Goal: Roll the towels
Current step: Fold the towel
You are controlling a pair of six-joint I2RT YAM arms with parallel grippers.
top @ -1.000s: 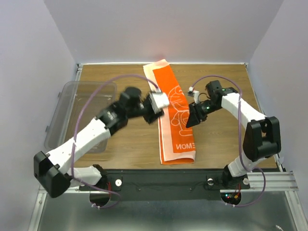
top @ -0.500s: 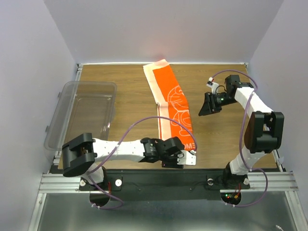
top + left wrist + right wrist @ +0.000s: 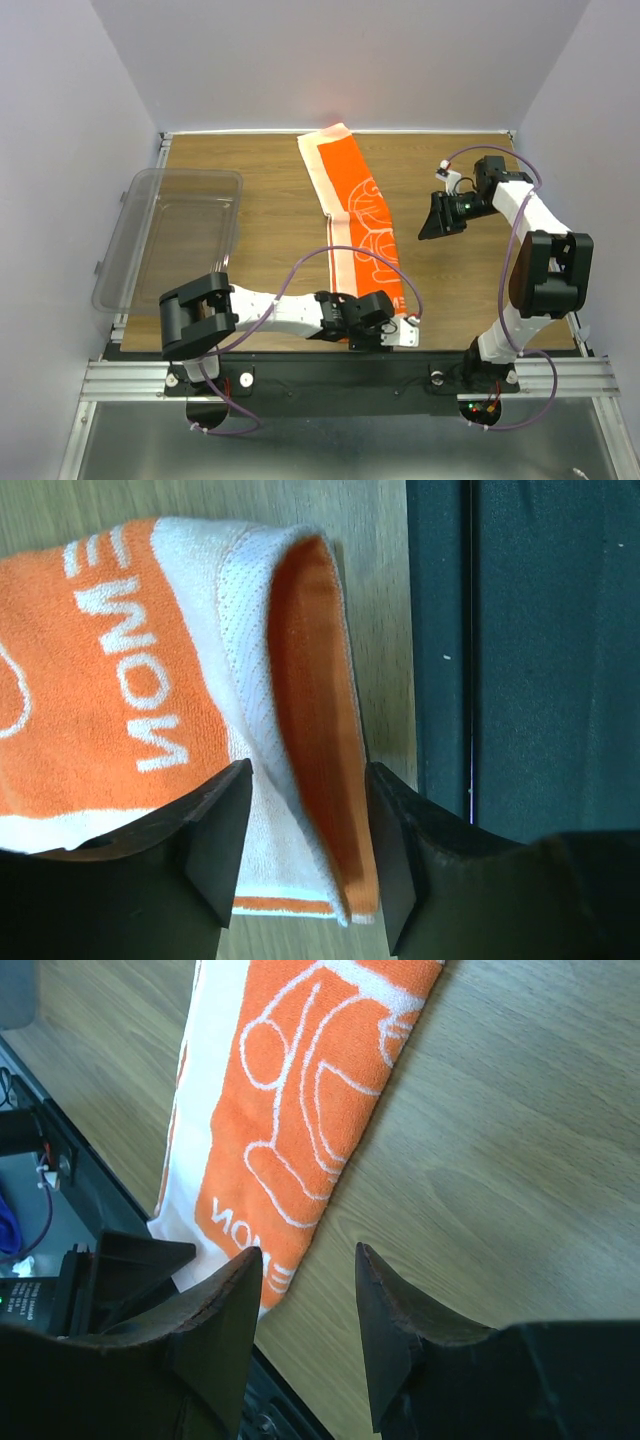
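The orange towel (image 3: 360, 210) lies lengthwise down the middle of the wooden table, its printed side up. Its near end is curled up, showing the plain orange back (image 3: 310, 700). My left gripper (image 3: 385, 333) reaches low across the front edge. Its jaws (image 3: 308, 775) stand open on either side of that raised fold without squeezing it. My right gripper (image 3: 437, 220) hovers open over bare wood to the right of the towel, with nothing between its fingers (image 3: 308, 1255). The right wrist view shows the towel (image 3: 300, 1090) off to the left of the jaws.
A clear plastic tub (image 3: 180, 230) sits at the table's left side. A black rail (image 3: 520, 680) runs along the near edge right beside the towel's end. Grey walls close in the table on three sides.
My left arm swung from the towel's middle down to its near end and now straddles the curled edge. My right gripper drew back to the right, away from the towel.
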